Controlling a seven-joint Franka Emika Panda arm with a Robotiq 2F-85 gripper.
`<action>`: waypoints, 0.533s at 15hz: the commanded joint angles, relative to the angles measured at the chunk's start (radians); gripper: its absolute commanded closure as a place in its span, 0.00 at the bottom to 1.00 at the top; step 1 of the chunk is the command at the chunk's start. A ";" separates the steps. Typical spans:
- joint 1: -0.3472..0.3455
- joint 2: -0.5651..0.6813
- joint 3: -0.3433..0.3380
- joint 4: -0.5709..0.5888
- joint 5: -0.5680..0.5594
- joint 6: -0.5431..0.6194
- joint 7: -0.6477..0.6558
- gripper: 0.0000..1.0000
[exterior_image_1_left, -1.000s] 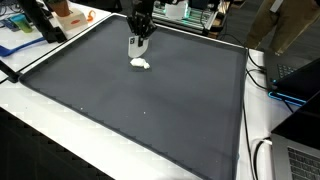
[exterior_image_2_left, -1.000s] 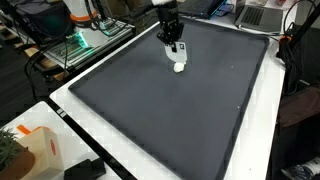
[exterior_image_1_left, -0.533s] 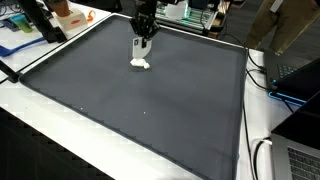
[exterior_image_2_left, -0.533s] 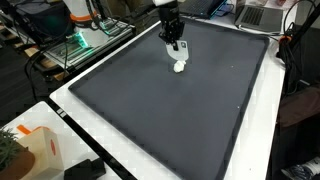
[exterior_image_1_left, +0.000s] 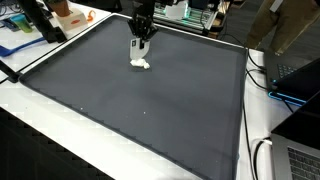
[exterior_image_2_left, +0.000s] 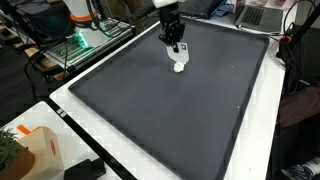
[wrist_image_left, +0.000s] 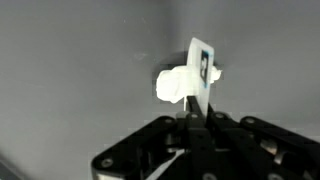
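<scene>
**Pincer clamped on a thin white card above a white lump**

In an exterior view the gripper (exterior_image_1_left: 140, 36) stands at the 12 o'clock end of the dark mat (exterior_image_1_left: 150, 115), fingers together on a white card (exterior_image_1_left: 137, 46) that hangs below them. A white lump (exterior_image_1_left: 141, 64) lies on the mat at the card's 6 o'clock.

In an exterior view the gripper (exterior_image_2_left: 173, 37) holds the card (exterior_image_2_left: 176, 47), with the lump (exterior_image_2_left: 179, 67) again at 6 o'clock.

In the wrist view the gripper (wrist_image_left: 193, 118) pinches the card (wrist_image_left: 203, 65); the lump (wrist_image_left: 174, 86) sits at its 8 o'clock. Whether they touch cannot be told.

Black end effector (exterior_image_1_left: 139, 47), angular dark housing, black finger pads (wrist_image_left: 200, 78)
</scene>
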 joint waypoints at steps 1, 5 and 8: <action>0.008 0.027 -0.023 0.027 0.032 -0.018 -0.038 0.99; 0.000 0.083 -0.027 0.059 0.034 0.008 -0.049 0.99; 0.018 0.124 -0.058 0.086 0.024 0.052 -0.035 0.99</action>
